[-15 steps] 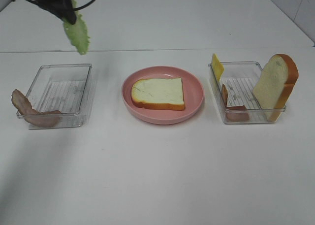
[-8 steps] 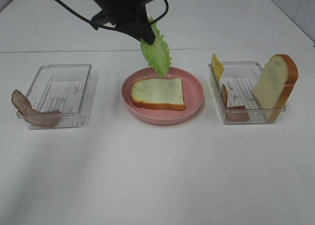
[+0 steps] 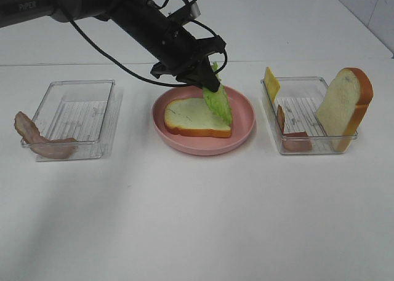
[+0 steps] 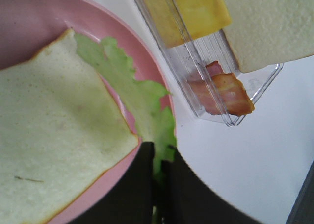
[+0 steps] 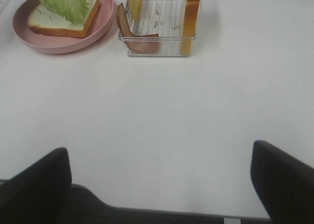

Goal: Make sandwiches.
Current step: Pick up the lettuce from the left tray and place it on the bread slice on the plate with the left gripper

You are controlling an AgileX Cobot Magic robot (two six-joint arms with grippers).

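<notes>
On your white desk [image 3: 197,219], left jaws pinch a ruffled green lettuce leaf [image 3: 218,104] hanging steeply, tip touching the white, orange-crusted bread slice [image 3: 191,116] on the round pink plate [image 3: 243,130]; the bread lies in the middle of the desk. Right jaws gape, empty.

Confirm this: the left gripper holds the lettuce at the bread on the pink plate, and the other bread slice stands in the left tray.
One error: the other bread slice stands in the right tray, not the left, as the exterior high view shows. The rest holds: the left gripper holds the lettuce at the bread on the pink plate.
</notes>
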